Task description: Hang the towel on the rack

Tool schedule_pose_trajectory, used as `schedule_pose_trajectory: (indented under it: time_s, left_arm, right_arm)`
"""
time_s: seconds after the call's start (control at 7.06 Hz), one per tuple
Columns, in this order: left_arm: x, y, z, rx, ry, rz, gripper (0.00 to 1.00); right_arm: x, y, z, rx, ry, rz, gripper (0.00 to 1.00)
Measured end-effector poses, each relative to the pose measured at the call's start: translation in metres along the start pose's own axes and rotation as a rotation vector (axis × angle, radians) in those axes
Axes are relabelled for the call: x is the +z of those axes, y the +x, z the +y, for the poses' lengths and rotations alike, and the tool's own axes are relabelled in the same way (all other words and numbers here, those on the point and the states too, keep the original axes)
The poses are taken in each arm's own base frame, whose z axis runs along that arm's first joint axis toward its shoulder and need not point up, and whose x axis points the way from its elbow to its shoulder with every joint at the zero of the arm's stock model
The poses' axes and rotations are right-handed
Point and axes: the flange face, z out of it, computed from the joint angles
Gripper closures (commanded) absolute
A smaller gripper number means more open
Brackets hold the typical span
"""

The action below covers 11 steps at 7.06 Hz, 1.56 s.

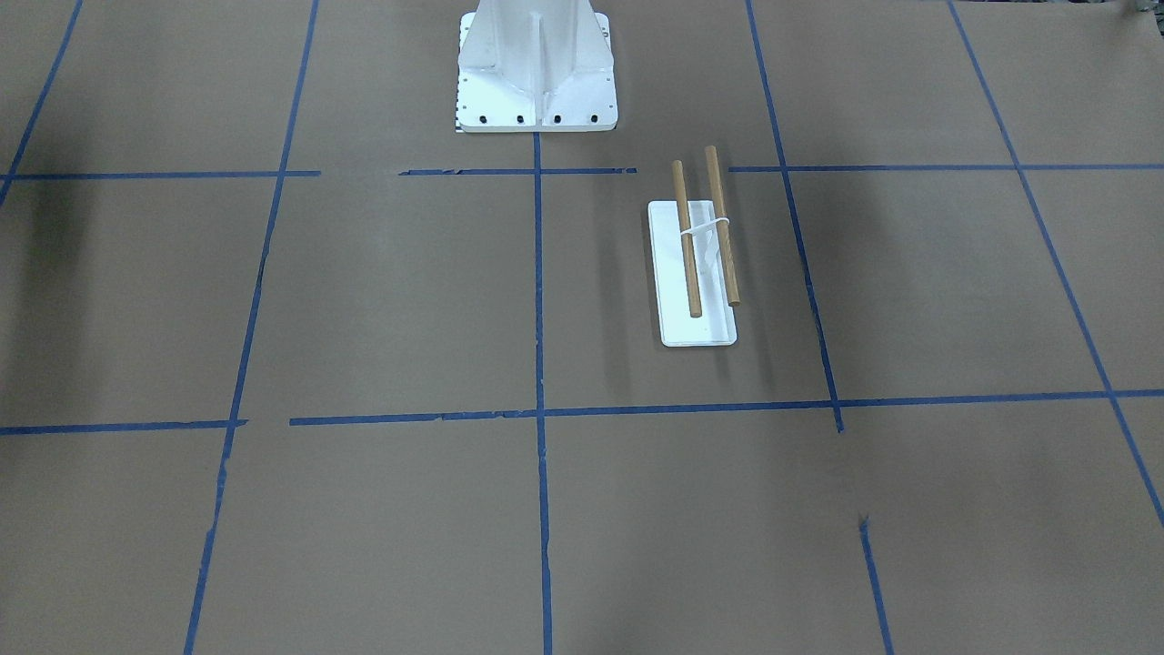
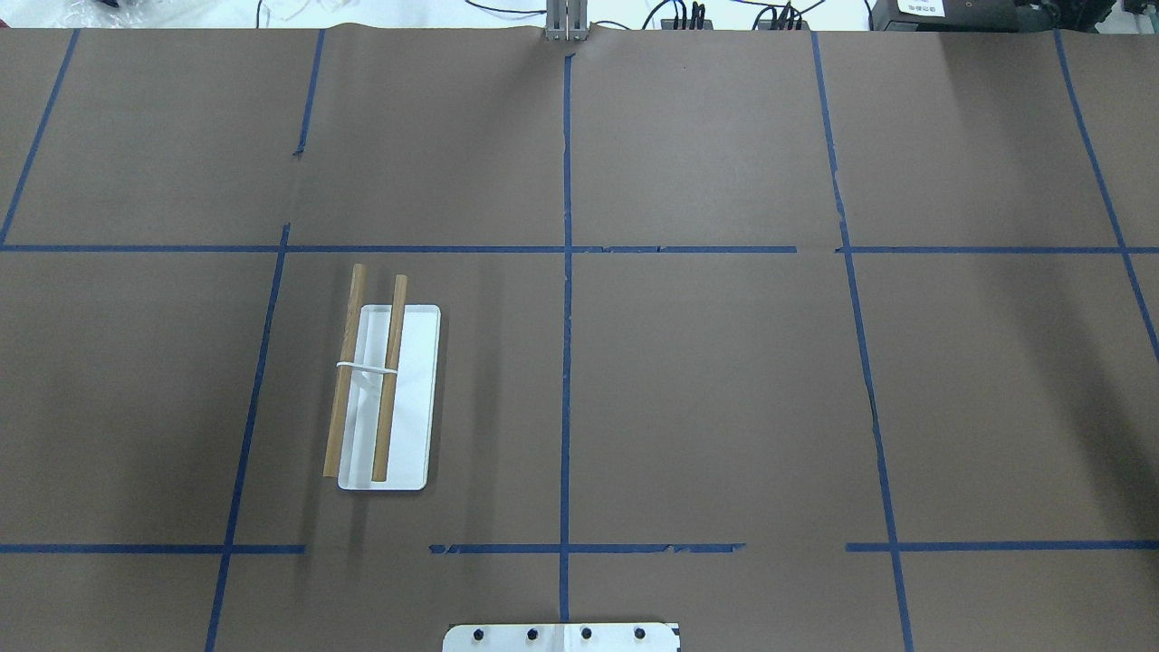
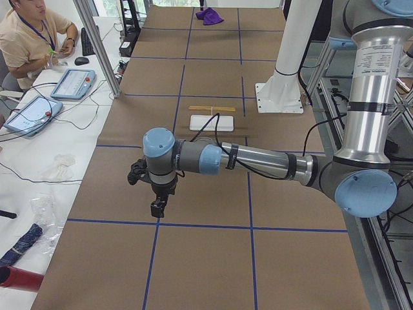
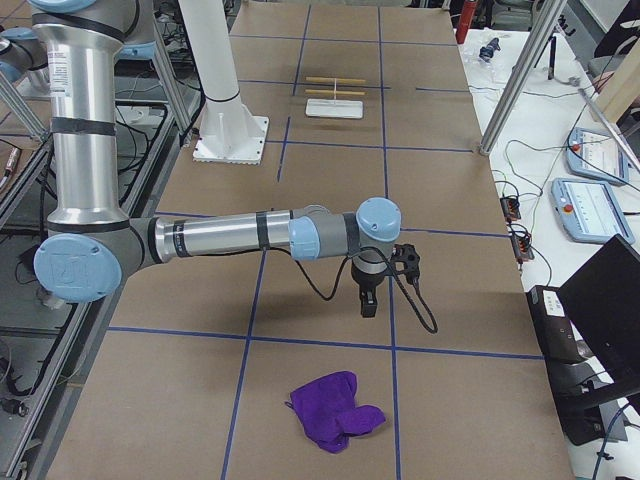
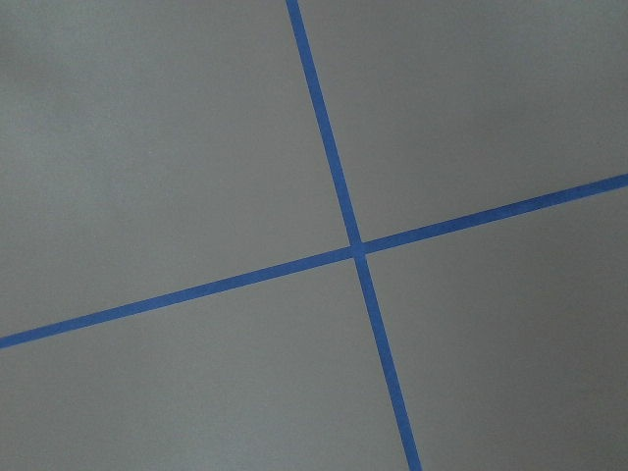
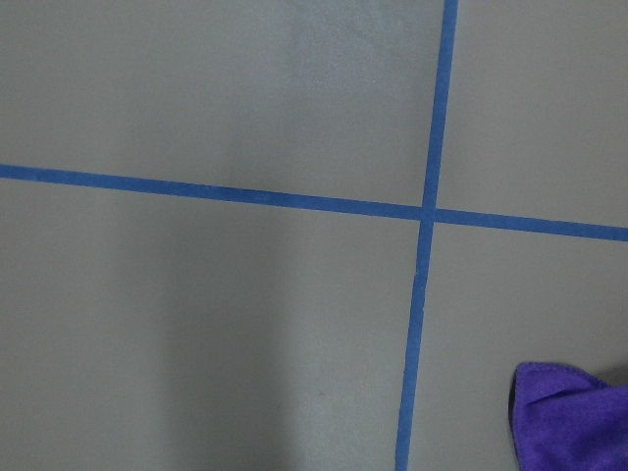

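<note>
The towel (image 4: 335,410) lies crumpled on the worktop (image 2: 724,380), well apart from the rack (image 2: 416,398). Whether the left hand (image 3: 157,208) or the right hand (image 4: 368,305) is clenched, I cannot tell.

Even, diffuse light from above, with no hard shadows. The rack (image 2: 389,398) has a bright, nearly washed-out white base, crossed by thin, faint shadows of its dowels. Broad, soft dark patches lie on the table (image 2: 724,407) well to either side of the rack. Both wrist views are greyer and slightly grainy.
</note>
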Motion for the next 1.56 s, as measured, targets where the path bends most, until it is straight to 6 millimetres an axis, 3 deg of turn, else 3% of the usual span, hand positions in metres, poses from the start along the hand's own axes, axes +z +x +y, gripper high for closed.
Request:
schedule_pose_trajectory:
  time_s: [0.99,1.27,1.56]
  left_arm:
    - [-0.002,0.002,0.0,0.012,0.016,-0.001,0.0]
    - [-0.002,0.003,0.0,0.013,0.017,0.0,0.0]
    - [-0.002,0.003,0.0,0.013,0.018,0.001,0.0]
  right_arm:
    - [0.0,0.003,0.001,0.024,0.001,0.024,0.0]
    - [0.021,0.049,0.003,-0.009,-0.043,0.1,0.01]
    - [0.057,0.118,0.013,-0.071,-0.072,0.128,0.11]
